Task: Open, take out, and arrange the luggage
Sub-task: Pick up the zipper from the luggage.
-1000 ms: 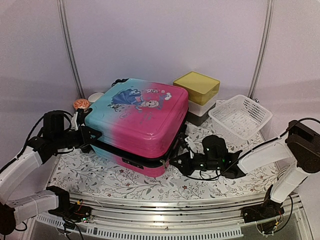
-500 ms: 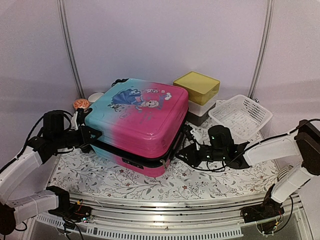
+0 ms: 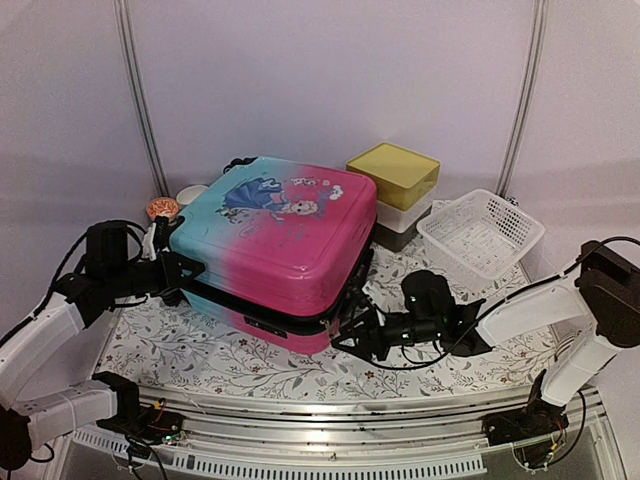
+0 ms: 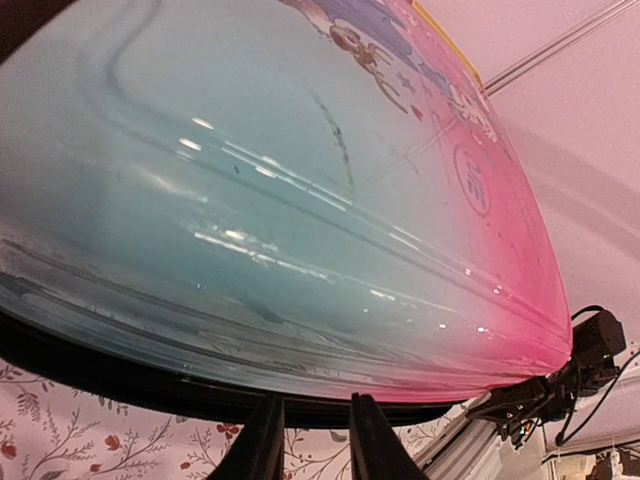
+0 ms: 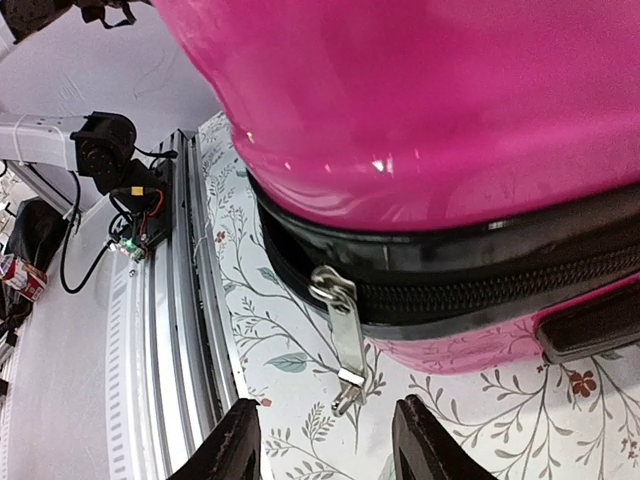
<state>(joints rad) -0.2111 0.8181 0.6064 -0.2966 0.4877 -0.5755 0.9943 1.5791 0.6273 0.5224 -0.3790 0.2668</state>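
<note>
The luggage [image 3: 275, 240], turquoise on the left and pink on the right with a cartoon girl print, lies flat in the middle of the table. Its black zipper band [image 5: 470, 270] has a silver zipper pull [image 5: 340, 335] hanging at the front right corner. My right gripper [image 3: 345, 340] is open at that corner, its fingers [image 5: 240, 440] on either side of the pull without touching it. My left gripper [image 3: 185, 272] is at the suitcase's left side; its fingers [image 4: 265, 445] stand slightly apart just under the black band [image 4: 120, 375], holding nothing.
A yellow-topped drawer box [image 3: 395, 190] stands behind the suitcase at right. A white mesh basket [image 3: 480, 232] sits at far right. A small orange-lidded jar [image 3: 161, 208] and a white cup [image 3: 190, 193] stand at back left. A floral cloth [image 3: 200, 355] covers the table.
My right gripper swung toward the suitcase's right side, then came back down and left to the front right corner, now facing the zipper pull. The left arm has not moved.
</note>
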